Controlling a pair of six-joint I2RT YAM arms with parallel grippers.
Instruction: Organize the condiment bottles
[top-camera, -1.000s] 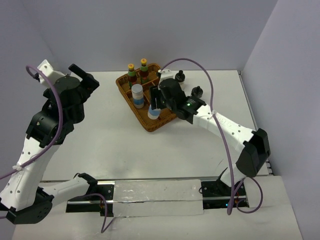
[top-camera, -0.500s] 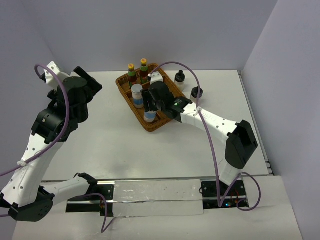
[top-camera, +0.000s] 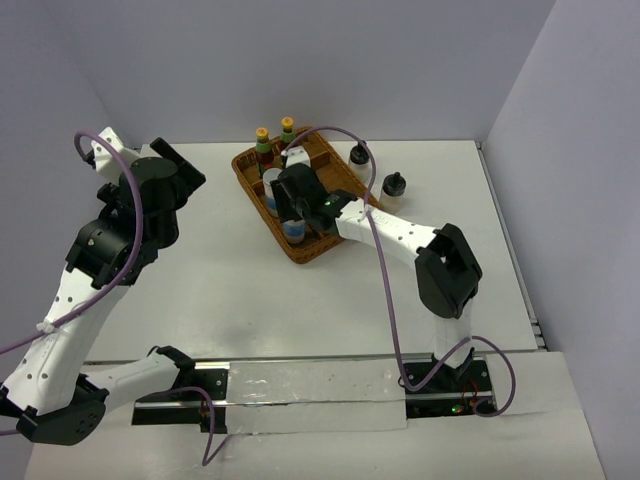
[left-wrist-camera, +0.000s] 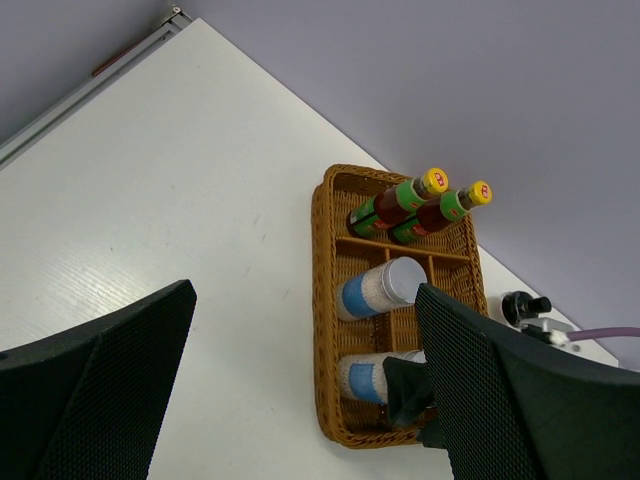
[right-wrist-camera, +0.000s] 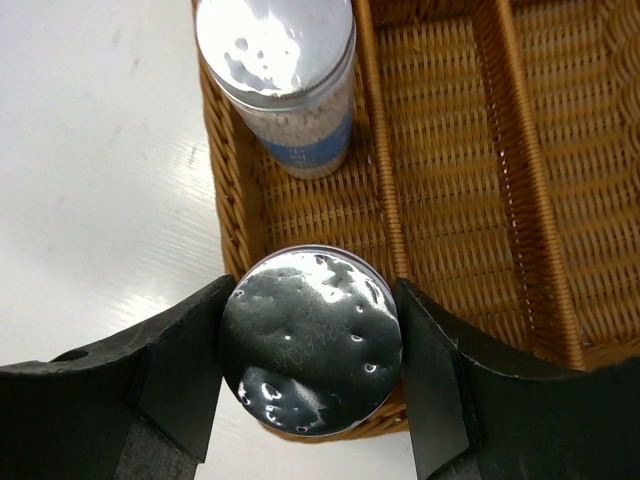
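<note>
Gripping silver-capped bottle (right-wrist-camera: 310, 340) upright, cap up | right fingers (right-wrist-camera: 175, 380) clenched on it | left fingers (left-wrist-camera: 90, 390) released

Two yellow-capped bottles (top-camera: 262, 143) (top-camera: 288, 133). Two silver-capped white bottles (top-camera: 272, 188) (top-camera: 294, 228), blue labels. Two black-capped squat bottles (top-camera: 359, 155) (top-camera: 394, 188). Six bottles total. One wicker basket (left-wrist-camera: 319, 300). One table (top-camera: 250, 290). Two arms.

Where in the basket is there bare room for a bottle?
In the basket, the strip beside the standing white bottle and the held white bottle in the right hand is bare. The far end, with two yellow-capped bottles, is crowded.
</note>
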